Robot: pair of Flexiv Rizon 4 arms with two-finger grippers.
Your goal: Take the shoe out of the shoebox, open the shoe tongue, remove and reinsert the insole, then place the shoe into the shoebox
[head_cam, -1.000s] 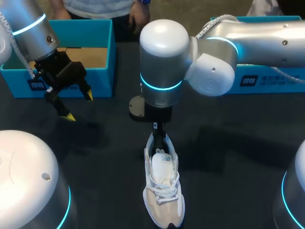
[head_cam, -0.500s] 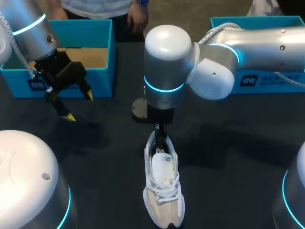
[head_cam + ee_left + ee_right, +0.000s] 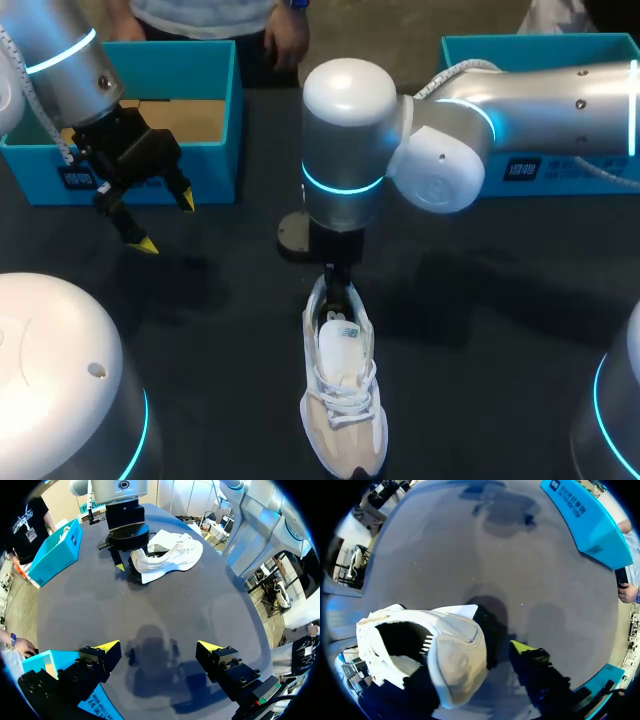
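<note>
The shoe [image 3: 343, 395] lies on its sole on the tabletop [image 3: 500, 330], midway between the left and right edges and close to the edge nearest the robot. Its long axis runs from the far edge to the near edge, heel toward the far edge and toe toward the robot. The right gripper [image 3: 337, 278] hangs straight down at the heel end, so the shoe stretches away from it toward the near edge. In the right wrist view the heel collar sits right at that gripper, but I cannot tell whether it is clamped on the heel or only beside it.

The left gripper [image 3: 167, 224] is spread apart and holds nothing. It hovers near the far-left corner, just in front of the blue shoebox [image 3: 215, 130], well apart from the shoe, so the right arm is plainly the nearer 1. A second blue box [image 3: 560, 170] stands by the far-right corner.

Against 1 second ago, the right arm's wrist has drifted slightly rightward and toward the near edge, bringing its gripper a little lower over the heel. Shoe and left arm have not moved.
</note>
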